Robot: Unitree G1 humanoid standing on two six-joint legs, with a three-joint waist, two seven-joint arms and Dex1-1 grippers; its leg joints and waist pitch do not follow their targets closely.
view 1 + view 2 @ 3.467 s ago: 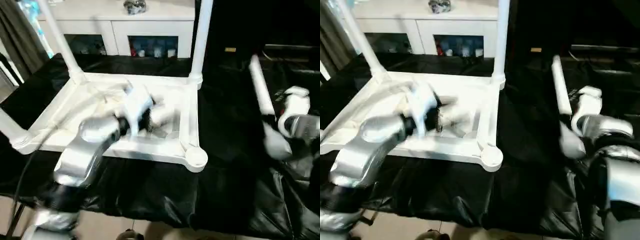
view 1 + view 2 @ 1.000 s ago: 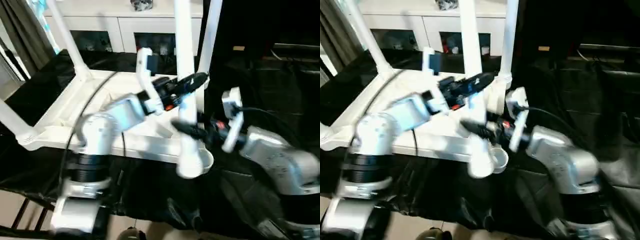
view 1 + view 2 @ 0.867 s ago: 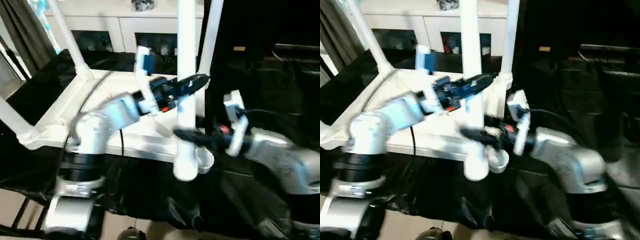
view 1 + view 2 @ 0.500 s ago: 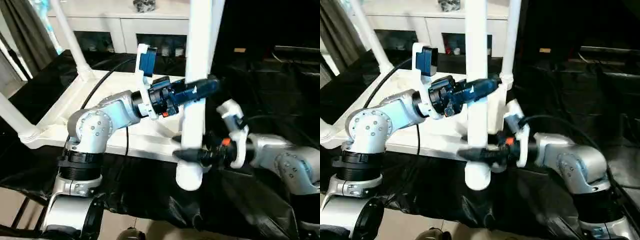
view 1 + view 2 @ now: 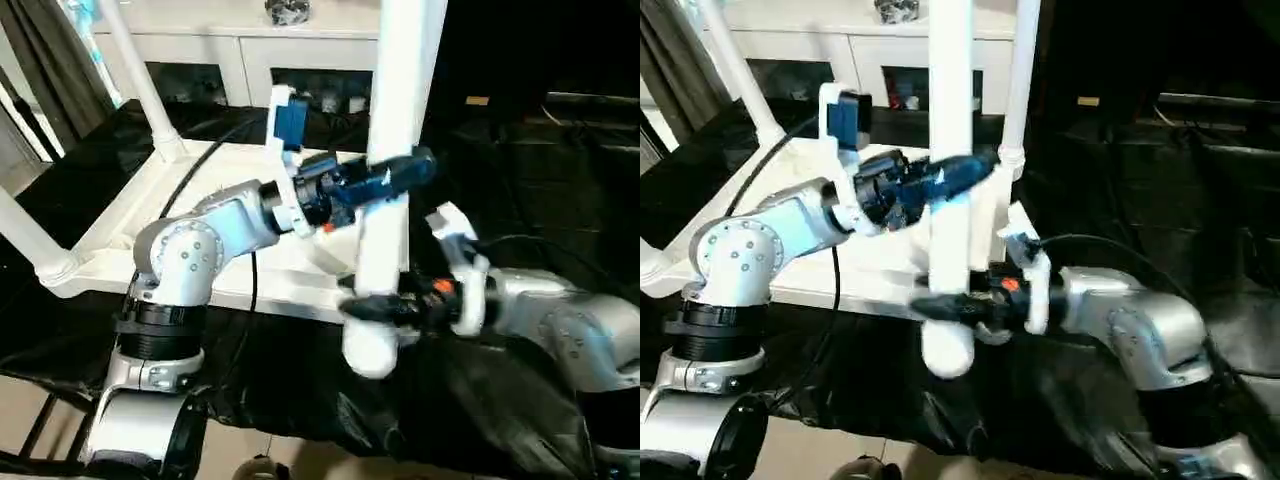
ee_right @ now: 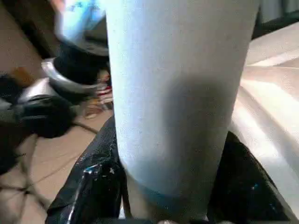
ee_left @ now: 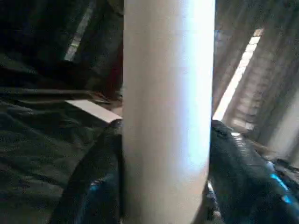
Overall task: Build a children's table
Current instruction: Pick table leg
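The step in hand was the fitting of the last leg. The tabletop [image 5: 120, 255] lay upside down on the black cloth [image 5: 520, 180], its ribbed underside up. Three legs stood already in its corner sockets: two at the far corners [image 5: 135, 85] and one at the near left corner [image 5: 25, 245]. The fourth leg [image 5: 395, 130] was held upright in the air at the near right corner of the tabletop, with its thick lower end [image 5: 368, 352] hanging just in front of that corner and a little above the rim, not in the socket.

Both grippers pinched this leg. The left gripper [image 5: 395, 182] held it higher up, above the tabletop's near edge, and its two black fingers [image 7: 100, 177] lay against the two sides of the tube. The right gripper [image 5: 375, 308] held it lower, close to the thick end, also with one finger [image 6: 88, 186] on each side.

In my judgement the next move called for carrying the leg back over the round socket of the near right corner. The socket itself was hidden behind the leg and the right gripper, so the aim had to be careful. After that the leg should be kept straight up and pressed down into the socket, with both grips kept firm so it would not tilt.
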